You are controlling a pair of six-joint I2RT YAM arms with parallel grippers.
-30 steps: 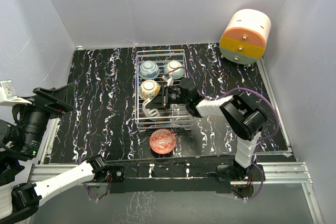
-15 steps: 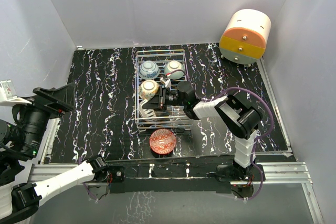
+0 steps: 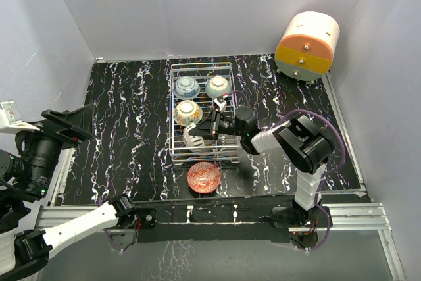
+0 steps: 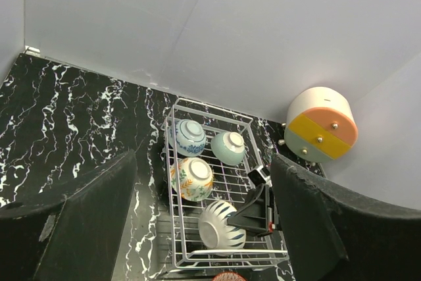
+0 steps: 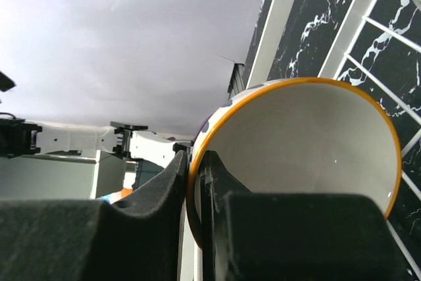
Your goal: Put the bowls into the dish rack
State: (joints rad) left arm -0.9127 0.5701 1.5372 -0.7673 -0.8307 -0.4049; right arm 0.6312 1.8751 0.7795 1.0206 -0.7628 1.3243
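The wire dish rack (image 3: 172, 106) holds a blue-white bowl (image 3: 186, 87), a mint bowl (image 3: 218, 86) and a leafy bowl (image 3: 187, 112), all upside down. My right gripper (image 3: 205, 131) is shut on the rim of a cream bowl with blue stripes outside (image 3: 192, 137), held on its side in the rack's near end. In the right wrist view my fingers (image 5: 172, 195) pinch its orange rim (image 5: 195, 182). A red patterned bowl (image 3: 203, 177) sits on the table in front of the rack. My left gripper (image 3: 141, 217) is open and empty high up at the far left.
A cream-and-orange drawer unit (image 3: 307, 45) stands at the back right. White walls close in the black marbled table (image 3: 125, 116) on three sides. The left wrist view shows the rack (image 4: 170, 182) and the striped bowl (image 4: 220, 225) from above.
My right gripper reached left over the rack's near end, then drew back a little to the right, with the striped bowl still in it. The left arm has not moved.
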